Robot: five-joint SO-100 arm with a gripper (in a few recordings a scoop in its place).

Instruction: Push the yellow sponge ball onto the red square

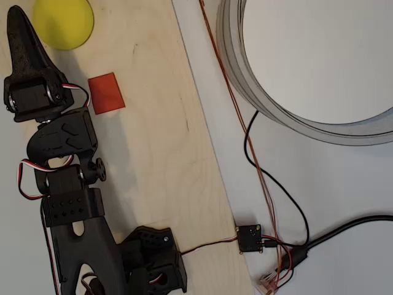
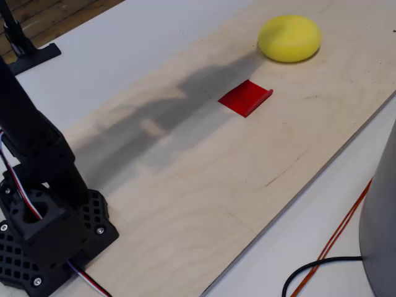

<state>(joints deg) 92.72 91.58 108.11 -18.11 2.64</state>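
In the overhead view the black gripper (image 1: 23, 37) points toward the top edge, fingers together, holding nothing. The yellow sponge ball (image 1: 62, 23) lies just to its right on the plywood board (image 1: 159, 141), apart from the red square (image 1: 106, 93) below it.

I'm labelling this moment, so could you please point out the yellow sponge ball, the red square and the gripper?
yellow sponge ball (image 1: 62, 22), overhead view, middle of its top.
red square (image 2: 245, 97), fixed view, centre of the flat patch.
gripper (image 1: 19, 27), overhead view, the black pointed fingers near their tip.
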